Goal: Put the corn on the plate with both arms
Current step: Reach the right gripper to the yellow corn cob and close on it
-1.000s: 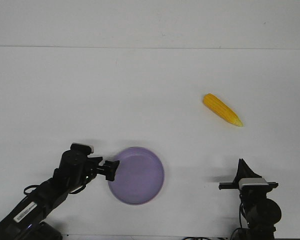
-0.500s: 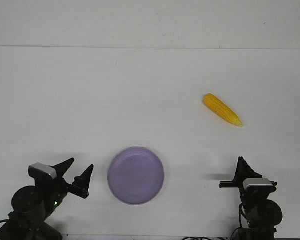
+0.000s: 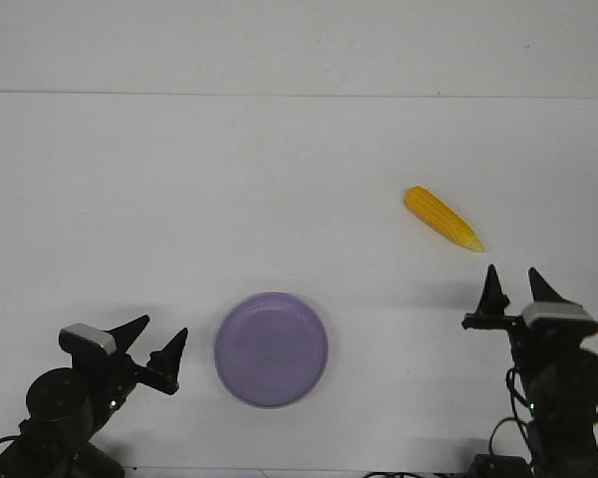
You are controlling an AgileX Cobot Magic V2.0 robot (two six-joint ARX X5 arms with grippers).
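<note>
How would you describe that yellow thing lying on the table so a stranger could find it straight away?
Start at the white table and look to its right half, ahead of the right gripper with its two black points. There lies the corn, a yellow-orange cob tapering to a point toward the near right. Its only neighbour, the plate, is round and lavender.

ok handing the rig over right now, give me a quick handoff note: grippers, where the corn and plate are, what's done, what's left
Left gripper: open, empty, parked just left of the plate.
Right gripper: open, empty, near the table's front right, short of the corn.
Corn: lying on the table, far right, pointed end toward the right arm, untouched.
Plate: front centre, nothing on it.
Done: nothing placed yet.
Left: grasp the corn, likely with the right arm, and set it on the plate.
</note>
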